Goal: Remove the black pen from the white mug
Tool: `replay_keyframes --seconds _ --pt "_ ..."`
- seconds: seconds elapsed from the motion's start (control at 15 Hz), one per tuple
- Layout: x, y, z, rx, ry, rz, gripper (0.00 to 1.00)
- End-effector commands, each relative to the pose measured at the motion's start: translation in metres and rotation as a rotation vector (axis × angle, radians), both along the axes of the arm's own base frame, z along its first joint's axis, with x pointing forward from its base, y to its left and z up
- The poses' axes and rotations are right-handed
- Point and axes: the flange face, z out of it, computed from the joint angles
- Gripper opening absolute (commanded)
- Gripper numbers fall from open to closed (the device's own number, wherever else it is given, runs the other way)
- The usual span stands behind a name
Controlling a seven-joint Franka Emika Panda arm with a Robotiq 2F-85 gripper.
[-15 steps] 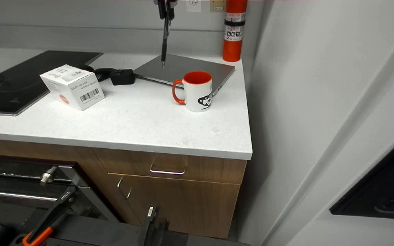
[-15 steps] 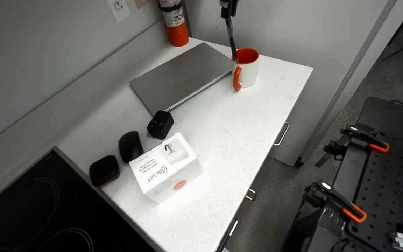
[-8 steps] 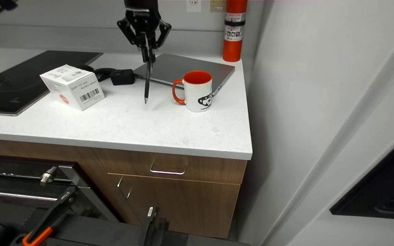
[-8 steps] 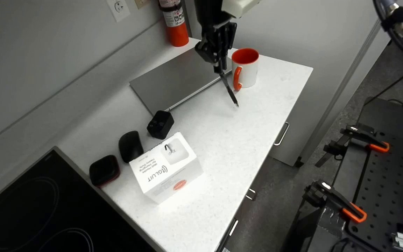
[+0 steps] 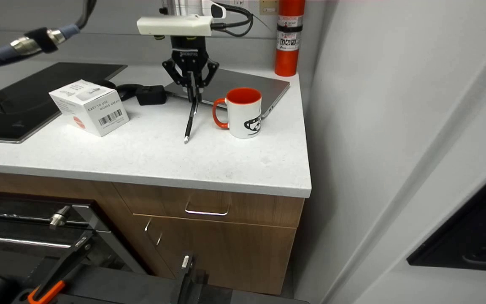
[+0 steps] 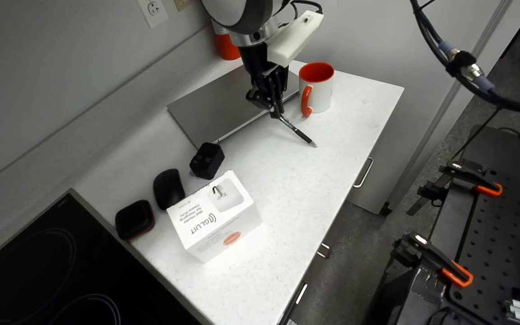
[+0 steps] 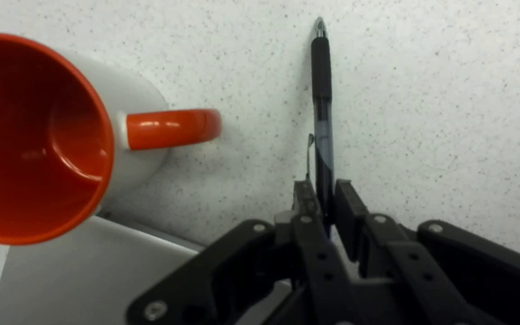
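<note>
The black pen is between the closed fingers of my gripper and hangs tilted, tip down. Its metal tip is at or close to the counter; contact cannot be told. In the wrist view, my gripper pinches the pen at its clip end; its far end is hidden between the fingers. The white mug stands upright on the counter beside the gripper, its red handle towards the pen. In the wrist view, the mug's red inside holds nothing visible. Mug and pen also show in an exterior view.
A closed grey laptop lies behind the mug and under the gripper. A white box, a black adapter and a black mouse are further along the counter. A red extinguisher stands at the back corner, a cooktop at the far end.
My gripper has come down with the pen, away from above the laptop and mug to the counter beside the handle. The pen now leans more. The mug has not moved.
</note>
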Motion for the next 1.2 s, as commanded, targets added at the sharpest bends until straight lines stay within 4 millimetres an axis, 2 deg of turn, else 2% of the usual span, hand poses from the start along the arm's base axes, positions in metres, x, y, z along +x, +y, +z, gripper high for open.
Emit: replay_keyframes --seconds 0.0,0.07,0.13,0.47,0.6,1.13 --pt "0.02 0.001 -0.01 -0.032 0.02 0.057 0.41" --pt "0.021 0.001 -0.011 -0.041 0.02 0.067 0.42" --pt "0.022 0.001 -0.011 -0.04 0.021 0.077 0.47" --pt "0.026 -0.002 -0.005 -0.037 0.005 0.084 0.87" --pt "0.027 -0.003 -0.003 -0.037 -0.001 0.085 0.99" --pt "0.023 -0.001 -0.003 -0.019 0.002 0.063 1.0"
